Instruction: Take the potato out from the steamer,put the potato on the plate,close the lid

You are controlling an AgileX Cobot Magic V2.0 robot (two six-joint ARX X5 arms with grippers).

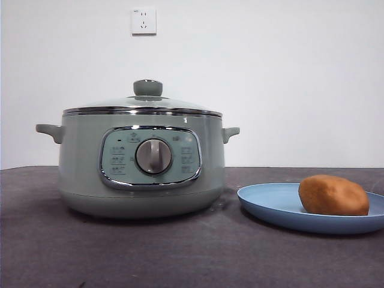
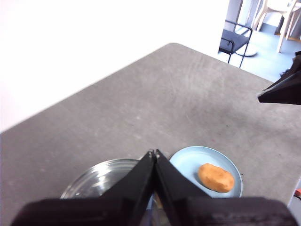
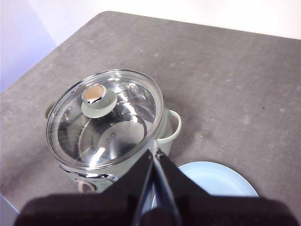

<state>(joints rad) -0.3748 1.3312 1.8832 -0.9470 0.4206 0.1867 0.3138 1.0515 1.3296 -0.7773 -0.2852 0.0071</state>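
We read the task as essentially complete at this frame. The potato (image 1: pixel 333 195) lies on the plate (image 1: pixel 270 207), toward the side away from the steamer (image 1: pixel 141 168), and the lid (image 1: pixel 144 103) sits level on the steamer's chrome rim with its knob upright. The plate rests on the table (image 1: pixel 180 252) just beside the steamer, rim close to the pot base but apart from it.

Both arms are raised above the work. The left end effector (image 2: pixel 154 153) has its jaws pressed together, tips touching, gripping nothing; below it we see the plate with the potato and an edge of the glass lid. The right end effector (image 3: pixel 154 151) is likewise closed and empty, looking down on the lidded steamer (through the glass the pot interior shows bare metal, no potato inside). In the front view neither arm appears.

Judgement: no step remains in hand. The next move, if any, calls only for a retreat to rest, and perhaps a check that the lid is seated all round; from the right wrist view it looks centred.

Writing: the steamer's control panel (image 1: pixel 150 157) carries small icons and captions around the dial, too small to read. No brand name legible. The wall socket (image 1: pixel 144 21) bears no text we can make out.
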